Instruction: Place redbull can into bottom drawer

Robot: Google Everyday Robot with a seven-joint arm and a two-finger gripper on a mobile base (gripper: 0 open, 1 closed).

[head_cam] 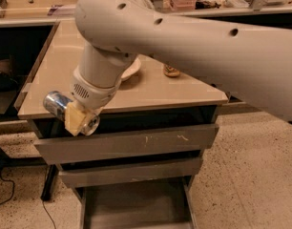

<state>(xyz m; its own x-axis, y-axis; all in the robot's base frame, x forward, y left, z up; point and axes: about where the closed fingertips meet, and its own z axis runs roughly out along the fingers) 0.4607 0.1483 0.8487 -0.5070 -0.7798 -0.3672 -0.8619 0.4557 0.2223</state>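
Observation:
My gripper [75, 114] is shut on the redbull can [57, 104], a slim blue-and-silver can held on its side. It hangs at the front left edge of the cabinet top, in front of the top drawer's upper edge. A cream finger pad [73, 119] covers the can's middle. The bottom drawer [136, 205] is pulled open below, a wide shallow tray with a flat grey floor. It lies below and to the right of the can.
A white bowl [130, 69] sits on the tan cabinet top [184, 92], mostly behind my arm. A gold-brown can [172, 70] stands right of it. Two shut grey drawers [136, 144] are above the open one. A cable runs on the floor at left.

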